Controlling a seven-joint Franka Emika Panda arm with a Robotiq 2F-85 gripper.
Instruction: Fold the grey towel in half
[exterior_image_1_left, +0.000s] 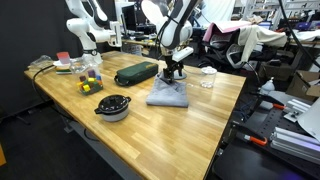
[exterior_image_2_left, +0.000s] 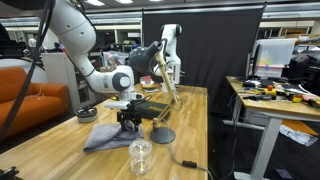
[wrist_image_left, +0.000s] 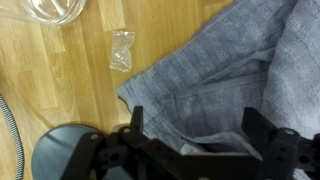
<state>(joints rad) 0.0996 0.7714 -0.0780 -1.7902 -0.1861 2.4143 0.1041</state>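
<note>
On table (exterior_image_1_left: 160, 135): 1 grey towel (exterior_image_1_left: 168, 96), 1 green case (exterior_image_1_left: 135, 73); 1 hand (exterior_image_1_left: 175, 75) spread.

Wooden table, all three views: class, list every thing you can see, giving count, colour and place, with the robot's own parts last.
grey towel: one, light blue-grey, rumpled near the table's middle
zip case: one, dark green, beside the towel
pot: one, dark, near a table edge
blocks: several, mixed colours, count unclear, past the pot
glass jar: one, clear, near the towel
round disc: one, dark grey, flat beside the towel
plastic wrapper: one, clear, on bare wood by the towel
table: one, light wood
arms: two, white
gripper: one, black, open, over the towel
</note>
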